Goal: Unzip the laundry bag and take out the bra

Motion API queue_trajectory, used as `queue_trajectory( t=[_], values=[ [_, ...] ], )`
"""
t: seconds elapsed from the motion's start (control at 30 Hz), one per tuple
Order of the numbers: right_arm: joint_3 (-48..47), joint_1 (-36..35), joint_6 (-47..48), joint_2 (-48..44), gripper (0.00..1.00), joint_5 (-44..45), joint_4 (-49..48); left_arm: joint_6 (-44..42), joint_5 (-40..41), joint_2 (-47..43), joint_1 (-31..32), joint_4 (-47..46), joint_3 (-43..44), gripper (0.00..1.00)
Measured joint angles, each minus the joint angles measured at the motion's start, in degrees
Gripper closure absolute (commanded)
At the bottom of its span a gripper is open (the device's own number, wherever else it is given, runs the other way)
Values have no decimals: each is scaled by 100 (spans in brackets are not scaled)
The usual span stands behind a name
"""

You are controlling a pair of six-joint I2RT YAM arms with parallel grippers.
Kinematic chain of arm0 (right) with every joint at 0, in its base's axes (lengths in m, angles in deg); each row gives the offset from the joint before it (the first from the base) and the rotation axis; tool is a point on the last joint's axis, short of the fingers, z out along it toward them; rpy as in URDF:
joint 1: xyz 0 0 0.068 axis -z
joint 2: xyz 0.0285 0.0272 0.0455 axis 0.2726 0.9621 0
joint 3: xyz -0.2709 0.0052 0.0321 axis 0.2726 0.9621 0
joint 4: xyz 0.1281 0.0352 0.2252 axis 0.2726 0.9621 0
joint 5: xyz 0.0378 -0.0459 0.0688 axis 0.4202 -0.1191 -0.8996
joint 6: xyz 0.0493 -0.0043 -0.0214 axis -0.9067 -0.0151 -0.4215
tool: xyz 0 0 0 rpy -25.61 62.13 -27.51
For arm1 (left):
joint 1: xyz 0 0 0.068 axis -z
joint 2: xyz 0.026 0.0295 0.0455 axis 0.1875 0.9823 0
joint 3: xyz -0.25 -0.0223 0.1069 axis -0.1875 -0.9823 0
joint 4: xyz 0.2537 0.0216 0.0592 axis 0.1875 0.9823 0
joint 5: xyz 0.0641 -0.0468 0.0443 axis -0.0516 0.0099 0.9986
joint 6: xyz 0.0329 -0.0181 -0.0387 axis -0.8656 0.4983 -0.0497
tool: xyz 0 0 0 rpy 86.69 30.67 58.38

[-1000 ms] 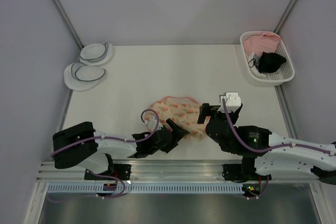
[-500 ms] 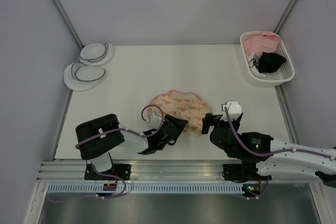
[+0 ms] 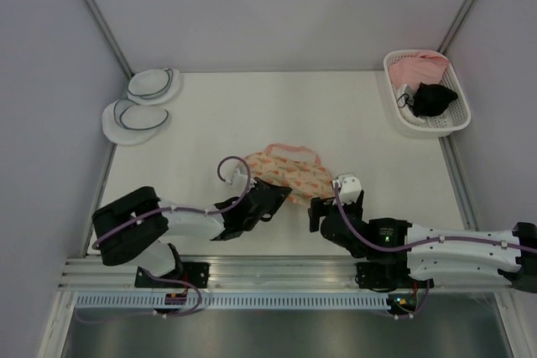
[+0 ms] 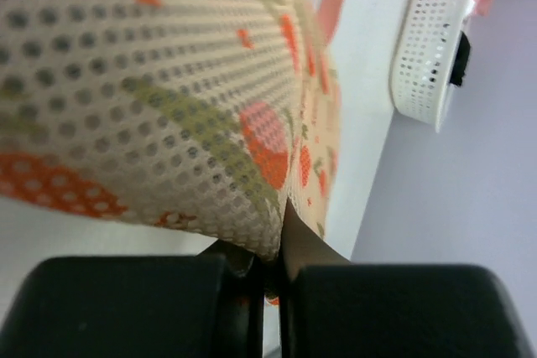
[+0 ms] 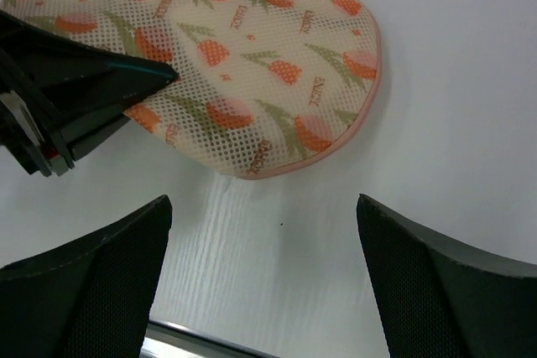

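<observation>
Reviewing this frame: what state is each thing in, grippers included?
laundry bag: no opening visible, near edge pinched.
left gripper: shut on laundry bag's edge.
right gripper: open, empty, just short of laundry bag.
basket: holds pink garment and black garment.
white pouches: zip state too small to tell.

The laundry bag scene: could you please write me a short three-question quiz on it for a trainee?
1. True or false: the left gripper is shut on the laundry bag's edge.
2. The right gripper is: A) open above the table; B) shut on the bag; C) resting on the bag.
3. In which table corner does the white basket stand?
Key: 1 true; 2 A; 3 far right.
</observation>
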State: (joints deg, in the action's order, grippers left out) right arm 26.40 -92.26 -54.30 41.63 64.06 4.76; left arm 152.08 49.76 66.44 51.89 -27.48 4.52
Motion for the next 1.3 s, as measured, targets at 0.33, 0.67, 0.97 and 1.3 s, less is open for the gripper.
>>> queue_trajectory(
  t=[0.33, 0.67, 0.97, 1.3],
  values=[
    [337, -111, 2, 22, 10, -424, -1108, 146, -57, -1473, 4, 1746, 413, 98],
    [431, -284, -363, 437, 27, -393, -1764, 328, -94, -1462, 4, 2111, 367, 98],
    [503, -286, -713, 570, 36, -393, -1963, 330, -125, -1561, 4, 2094, 326, 98],
    [750, -284, -837, 756, 43, -313, -2350, 332, -295, -1609, 7, 2024, 319, 98]
  ],
)
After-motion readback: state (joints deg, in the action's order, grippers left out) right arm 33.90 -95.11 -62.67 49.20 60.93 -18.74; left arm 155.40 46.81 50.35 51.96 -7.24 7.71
